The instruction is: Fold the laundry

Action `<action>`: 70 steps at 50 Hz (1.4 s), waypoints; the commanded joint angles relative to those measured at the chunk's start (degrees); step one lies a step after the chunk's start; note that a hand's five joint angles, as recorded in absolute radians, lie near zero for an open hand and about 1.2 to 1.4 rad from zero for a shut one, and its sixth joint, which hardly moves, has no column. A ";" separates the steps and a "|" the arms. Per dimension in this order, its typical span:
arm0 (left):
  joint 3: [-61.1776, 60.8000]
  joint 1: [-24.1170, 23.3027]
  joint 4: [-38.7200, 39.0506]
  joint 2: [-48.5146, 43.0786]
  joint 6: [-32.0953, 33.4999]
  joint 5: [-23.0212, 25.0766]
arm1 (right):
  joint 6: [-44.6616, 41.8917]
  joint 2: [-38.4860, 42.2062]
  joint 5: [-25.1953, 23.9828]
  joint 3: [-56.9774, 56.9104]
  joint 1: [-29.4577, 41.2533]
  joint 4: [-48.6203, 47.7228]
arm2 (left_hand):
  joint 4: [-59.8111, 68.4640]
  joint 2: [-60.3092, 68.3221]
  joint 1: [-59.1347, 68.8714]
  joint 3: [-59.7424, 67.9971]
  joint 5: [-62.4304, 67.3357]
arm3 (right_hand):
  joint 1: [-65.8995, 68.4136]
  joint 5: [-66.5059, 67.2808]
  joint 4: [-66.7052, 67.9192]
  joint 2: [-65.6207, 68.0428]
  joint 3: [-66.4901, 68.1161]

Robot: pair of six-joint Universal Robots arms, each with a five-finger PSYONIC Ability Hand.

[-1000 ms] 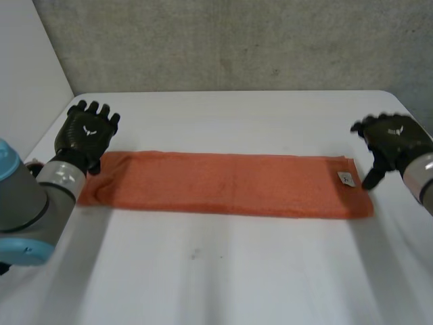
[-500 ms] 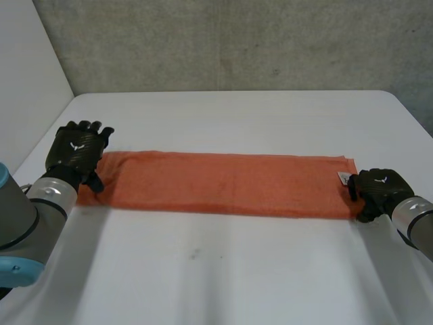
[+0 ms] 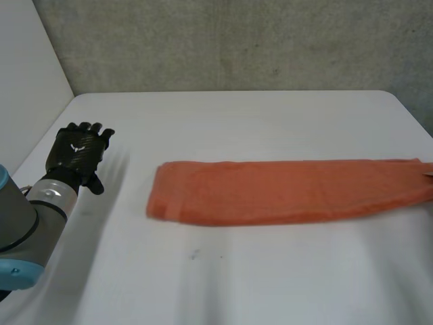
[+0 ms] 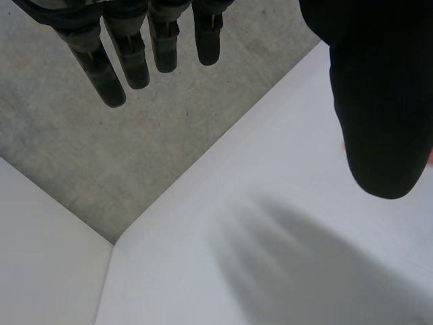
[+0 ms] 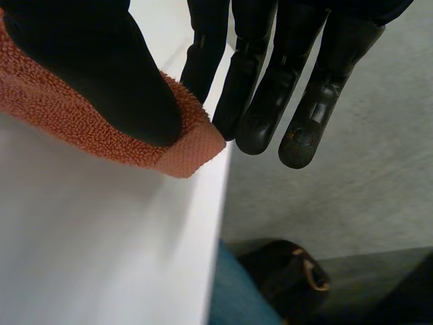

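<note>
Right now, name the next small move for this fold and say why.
Probably carry the right hand leftward over the orange towel: its thumb and fingers pinch a corner at the right edge of the table, while the open left hand is apart from the far end.

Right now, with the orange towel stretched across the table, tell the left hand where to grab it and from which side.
Pinch the towel at a corner of its free left end, approaching from the left, where the open left hand hovers. It lies flat and long, and the right hand pinches the opposite end.
</note>
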 commanded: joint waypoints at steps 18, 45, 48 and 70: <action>-1.26 -0.32 -0.03 0.13 0.00 0.01 | 3.89 4.44 -11.90 -17.54 48.97 -0.38 | -1.76 -1.50 -1.14 -2.39 -2.77 | 25.21 14.14 11.75 12.71 12.37; -2.14 -1.20 -0.03 0.22 0.00 0.10 | 16.46 3.75 2.25 -12.28 46.70 7.18 | -1.76 -1.50 -1.14 -2.39 -2.77 | -44.79 -55.86 -58.25 -57.29 -57.63; -2.14 -2.07 -0.03 0.13 0.00 0.01 | 22.07 1.56 -1.87 -5.70 41.44 9.20 | -1.76 -1.50 -1.14 -2.39 -2.77 | -44.79 -55.86 -58.25 -57.29 -57.63; -2.85 -4.01 -0.03 0.30 0.09 -0.17 | 16.02 1.21 -5.93 -4.79 33.51 1.03 | -1.76 -1.50 -1.14 -2.39 -2.77 | 25.21 14.14 11.75 12.71 12.37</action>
